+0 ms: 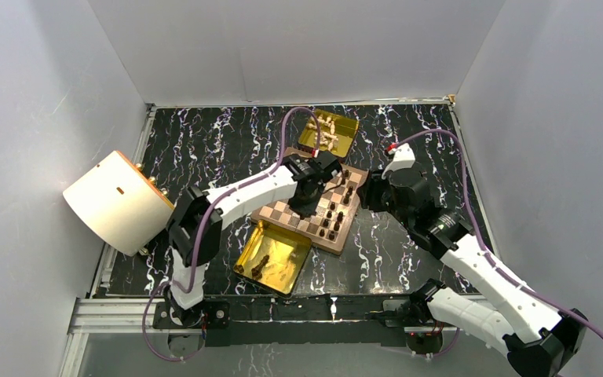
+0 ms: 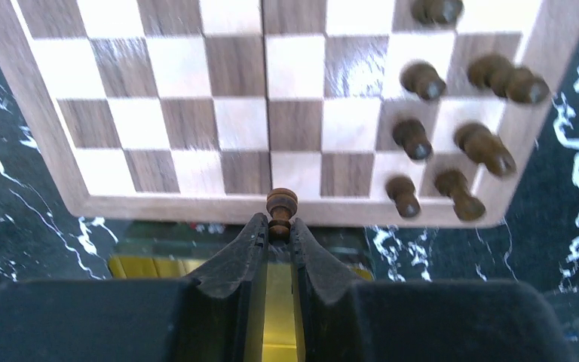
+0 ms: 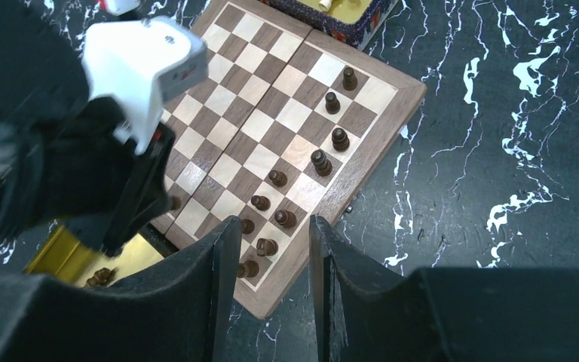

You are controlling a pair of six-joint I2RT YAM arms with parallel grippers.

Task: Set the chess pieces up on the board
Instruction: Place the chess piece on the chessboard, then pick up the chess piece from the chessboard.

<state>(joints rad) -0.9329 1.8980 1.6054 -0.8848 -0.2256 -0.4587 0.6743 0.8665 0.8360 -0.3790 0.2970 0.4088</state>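
**Left arm grips a chessman at the board's edge; right arm hangs open beside it**

From above, the board (image 1: 283, 214) lies askew in the middle of the black marbled table (image 1: 204, 149). The left gripper (image 1: 308, 206) hangs over its squares, though from up here I can't make out what it carries. The right gripper (image 1: 365, 192) sits just off the board's right side. The dark chess pieces (image 1: 334, 216) stand in two lines along that side. The near gold tray (image 1: 283, 263) lies close to the board's near-left edge with a few dark men in it. The far gold tray (image 1: 348, 126), beyond the board, holds the cream pieces (image 1: 327, 133). A cream drum (image 1: 118, 203) leans at the left wall.

On the left wrist view, the left gripper (image 2: 279, 230) is pinched tight on a dark chessman (image 2: 281, 207), its round head poking past the fingertips over the board's rim. Whether it touches the wood, I can't tell. The placed pieces cluster on the squares at the right.

On the right wrist view, the right gripper (image 3: 271, 241) has its fingers parted a moderate way with nothing between them, above the board's corner where the dark lines end.
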